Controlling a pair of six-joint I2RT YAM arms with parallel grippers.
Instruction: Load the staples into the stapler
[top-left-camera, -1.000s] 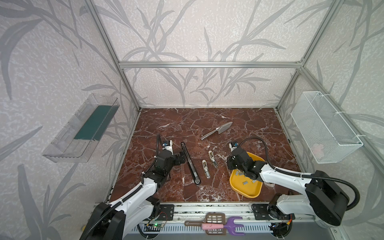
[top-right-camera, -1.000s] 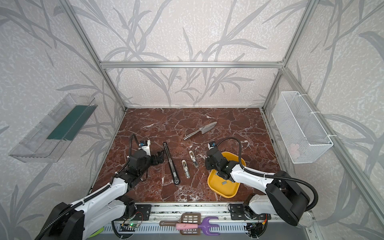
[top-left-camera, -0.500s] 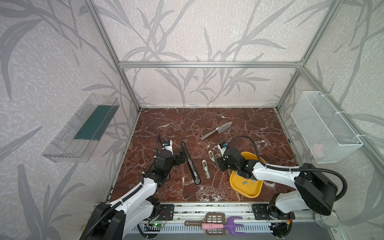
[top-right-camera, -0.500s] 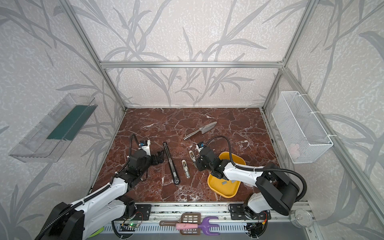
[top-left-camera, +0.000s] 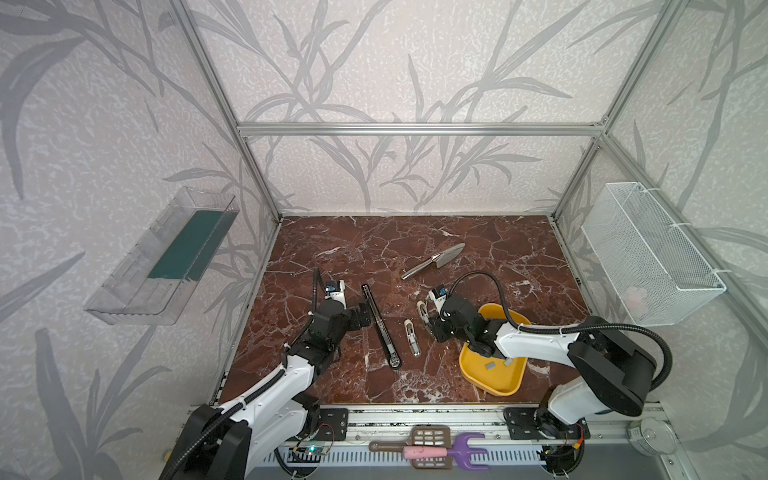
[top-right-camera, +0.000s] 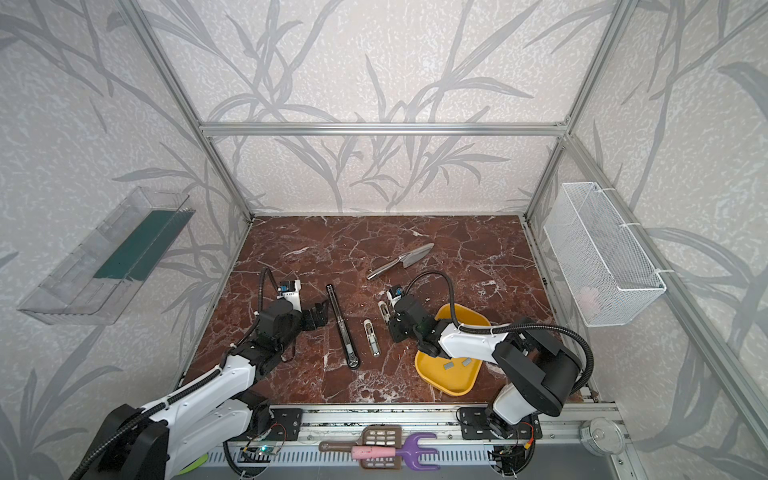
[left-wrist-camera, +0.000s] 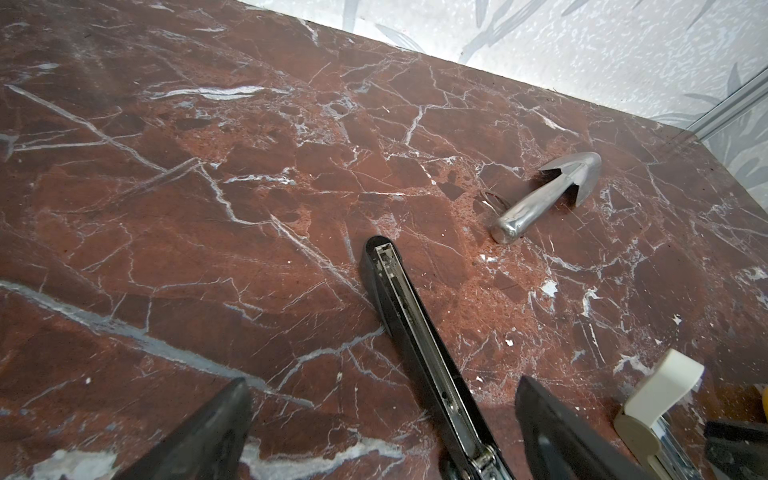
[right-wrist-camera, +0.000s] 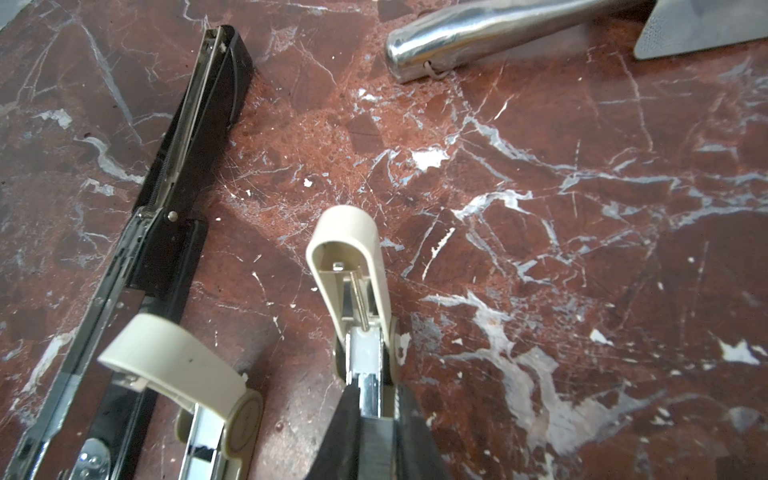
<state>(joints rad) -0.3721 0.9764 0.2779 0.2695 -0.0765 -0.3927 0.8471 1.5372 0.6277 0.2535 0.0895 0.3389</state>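
Right hand (top-left-camera: 433, 330) moved off yellow tray (top-left-camera: 471, 376) to open beige stapler (right-wrist-camera: 353, 249) | pinched narrow at its chrome rail | left hand (top-left-camera: 365, 318) wide, by black stapler (top-left-camera: 380, 328) | staples (top-left-camera: 491, 366) lying in tray on table (top-left-camera: 415, 245)

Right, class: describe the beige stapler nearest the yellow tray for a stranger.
Find the yellow tray on the marble table. Left of its far corner lies an open beige stapler. Its twin and the long black stapler lie further left; only this one meets the right pincer.
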